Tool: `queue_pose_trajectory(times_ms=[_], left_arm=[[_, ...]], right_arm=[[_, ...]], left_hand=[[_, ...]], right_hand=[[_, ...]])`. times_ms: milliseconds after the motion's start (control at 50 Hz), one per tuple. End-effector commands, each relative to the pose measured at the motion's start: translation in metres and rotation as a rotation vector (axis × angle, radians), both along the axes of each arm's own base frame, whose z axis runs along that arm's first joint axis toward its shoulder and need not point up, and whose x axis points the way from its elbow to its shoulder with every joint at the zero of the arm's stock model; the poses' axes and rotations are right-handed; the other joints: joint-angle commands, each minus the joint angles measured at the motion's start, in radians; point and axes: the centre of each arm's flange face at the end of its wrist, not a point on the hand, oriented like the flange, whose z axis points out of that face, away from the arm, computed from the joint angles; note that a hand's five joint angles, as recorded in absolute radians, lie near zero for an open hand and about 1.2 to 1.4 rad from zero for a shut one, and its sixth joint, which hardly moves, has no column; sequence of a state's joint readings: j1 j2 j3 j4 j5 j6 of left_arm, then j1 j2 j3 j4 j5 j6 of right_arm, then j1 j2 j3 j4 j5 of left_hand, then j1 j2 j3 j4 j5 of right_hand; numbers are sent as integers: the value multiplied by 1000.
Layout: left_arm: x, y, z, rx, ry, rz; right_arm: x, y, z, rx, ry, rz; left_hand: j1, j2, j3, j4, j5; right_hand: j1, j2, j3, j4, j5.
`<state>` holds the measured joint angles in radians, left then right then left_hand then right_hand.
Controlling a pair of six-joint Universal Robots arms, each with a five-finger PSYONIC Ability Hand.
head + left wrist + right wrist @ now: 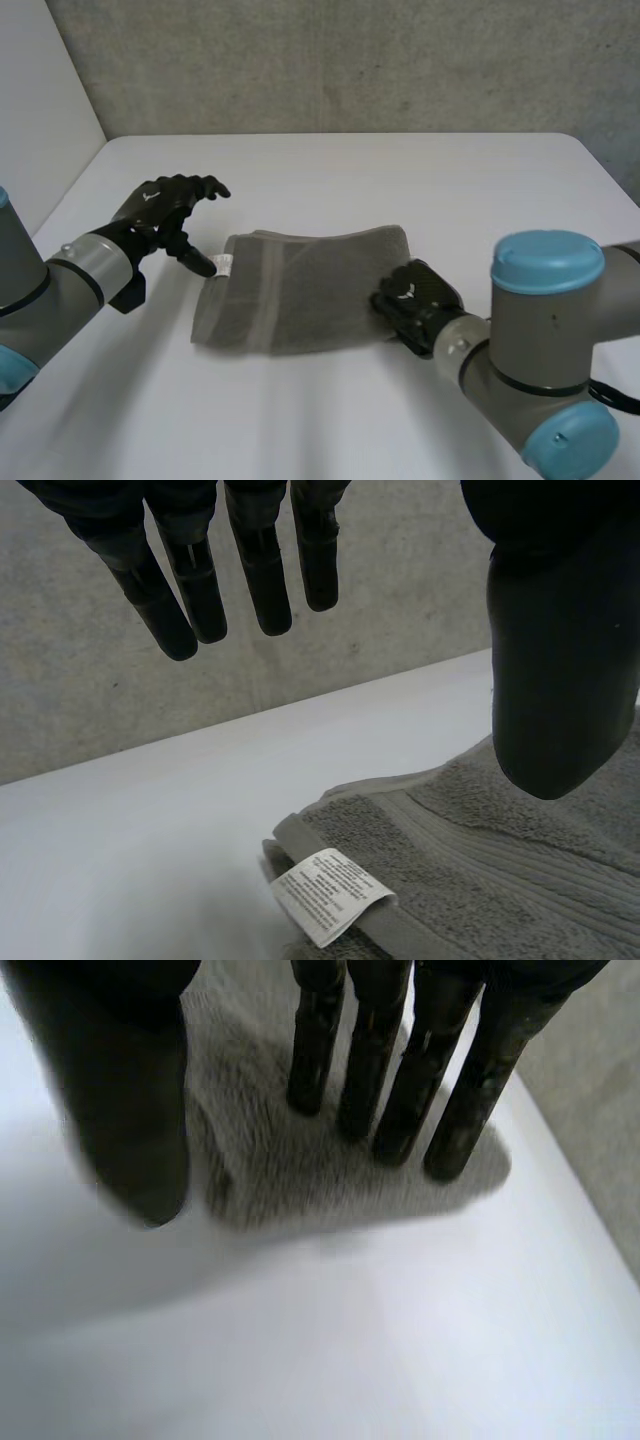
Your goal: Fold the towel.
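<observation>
A plain white table [330, 170] takes up the scene, smooth and matte; behind it rises a rough grey wall [350, 60] like concrete, and a white side panel [40, 90] closes off the robot's left. The grey towel [300, 295] lies flat near the middle of the table, already folded over on itself into a rough rectangle; a woven band runs across it near the end that faces the left arm, and a small white label [224, 265] sticks out at that end's far corner.

The left hand [160, 205] hovers just beside that corner, clear of the cloth; in the left wrist view its fingers [260, 590] hang straight and spread with the thumb [550, 680] set well apart from them, and they hold nothing; the label sits below the thumb tip.

The right hand [415, 295] is at the towel's opposite end; in the right wrist view its fingers [400, 1090] reach out straight over the pile near the edge, its thumb [130, 1110] held apart over the bare table beside the cloth; nothing is pinched; whether the fingertips press the cloth I cannot tell.
</observation>
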<state>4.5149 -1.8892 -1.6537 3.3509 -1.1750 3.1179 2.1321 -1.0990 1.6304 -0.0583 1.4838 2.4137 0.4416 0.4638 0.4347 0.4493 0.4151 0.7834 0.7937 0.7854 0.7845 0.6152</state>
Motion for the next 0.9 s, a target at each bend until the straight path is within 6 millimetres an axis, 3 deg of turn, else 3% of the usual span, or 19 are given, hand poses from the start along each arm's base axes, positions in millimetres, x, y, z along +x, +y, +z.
queue_pose_trajectory(times_ms=[20,40,120,160,180,220,280,300,340,420,440,520,560,580,620,640,680,780,900], left_arm=[[-1,0,-3,8,-2,-4],[-1,1,-3,11,-1,-5],[-1,0,-2,8,0,-3],[0,0,0,2,1,-2],[0,-1,0,2,1,-2],[-1,-1,4,-12,3,-3],[-1,-3,8,-26,7,-1],[-1,-3,8,-26,7,-1],[-1,-6,13,-41,12,3],[-2,-7,16,-48,16,5],[-2,-7,15,-45,17,6],[-2,-4,11,-32,15,3],[-2,-2,8,-23,12,-4],[-2,-2,8,-23,12,-4],[-2,-2,7,-20,12,-4],[-2,-2,7,-20,12,-4],[-3,-2,7,-20,12,-5],[-5,0,5,-14,11,-14],[-6,1,3,-10,9,-18]], right_arm=[[-5,-16,-10,-60,-17,-39],[-6,-20,-8,-69,-16,-51],[-6,-25,5,-127,-12,-80],[1,-38,28,-214,-28,-91],[1,-38,28,-214,-28,-91],[19,-35,53,-279,-60,-39],[56,-10,75,-315,-118,88],[56,-10,75,-315,-119,89],[90,12,66,-287,-131,202],[104,29,48,-214,-83,241],[105,35,42,-181,-67,238],[93,36,29,-100,-89,173],[66,18,29,-52,-159,71],[65,18,29,-51,-159,70],[20,-10,40,-56,-240,-44],[20,-10,40,-56,-240,-45],[-13,-19,37,-50,-271,-80],[-32,-7,17,23,-277,-76],[-35,1,4,69,-286,-76]], left_hand=[[-87,-109,-80,-95,-235],[-87,-109,-80,-95,-235],[-90,-112,-83,-98,-238],[-93,-115,-86,-101,-241],[-93,-115,-86,-101,-241],[-93,-115,-86,-101,-241],[-96,-118,-89,-104,-244],[-96,-118,-89,-104,-244],[-108,-130,-101,-115,-256],[-108,-130,-101,-115,-256],[-108,-130,-101,-115,-256],[-108,-130,-101,-115,-256],[-108,-130,-101,-115,-256],[-108,-130,-101,-115,-256],[-111,-133,-104,-118,-259],[-111,-133,-104,-118,-259],[-111,-133,-104,-118,-259],[-114,-136,-107,-121,-262],[-117,-139,-110,-124,-265]], right_hand=[[432,422,430,431,426],[611,601,609,610,605],[613,603,611,612,607],[613,603,611,612,607],[613,603,611,612,607],[613,603,611,612,607],[613,603,611,612,607],[613,603,611,612,607],[613,603,611,612,607],[613,603,611,612,607],[396,386,394,395,390],[106,96,104,105,100],[-345,-355,-347,-346,-351],[-346,-356,-348,-347,-352],[-349,-359,-351,-350,-355],[-349,-359,-351,-350,-355],[-343,-354,-345,-344,-350],[-331,-342,-333,-333,-338],[-328,-339,-330,-330,-335]])
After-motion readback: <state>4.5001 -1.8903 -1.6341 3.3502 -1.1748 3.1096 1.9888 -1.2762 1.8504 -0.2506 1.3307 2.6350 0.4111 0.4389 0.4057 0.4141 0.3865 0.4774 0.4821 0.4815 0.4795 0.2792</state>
